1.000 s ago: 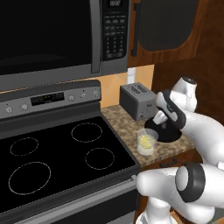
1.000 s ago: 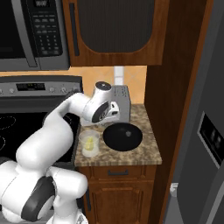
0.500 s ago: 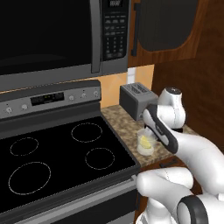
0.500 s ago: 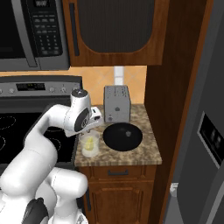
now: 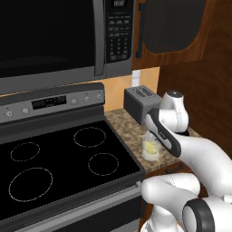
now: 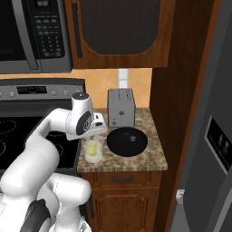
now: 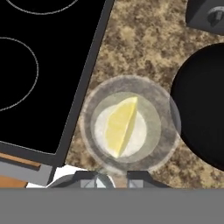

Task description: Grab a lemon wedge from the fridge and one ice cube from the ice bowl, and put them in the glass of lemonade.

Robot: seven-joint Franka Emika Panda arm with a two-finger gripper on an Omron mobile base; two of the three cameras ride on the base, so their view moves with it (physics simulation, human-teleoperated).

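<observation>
The glass of lemonade (image 7: 156,101) stands on the speckled counter beside the stove, also seen as a short tumbler (image 6: 93,154) (image 5: 151,154). A yellow lemon wedge (image 7: 120,127) lies inside it. My gripper (image 7: 114,179) (image 6: 93,134) hangs straight above the glass. Its jaws stand close together on a small pale lump, which looks like an ice cube (image 7: 101,179). The black ice bowl (image 6: 118,144) (image 7: 201,105) sits just right of the glass. The grey fridge (image 6: 213,136) fills the right edge.
A silver toaster (image 6: 120,107) (image 5: 141,102) stands behind the bowl against the wall. The black stove top (image 5: 59,158) (image 7: 43,65) borders the counter on the left, under a microwave (image 5: 54,36). A wooden panel separates counter and fridge.
The hand has swung left, from over the black bowl to directly over the glass. The jaws have kept the same narrow gap.
</observation>
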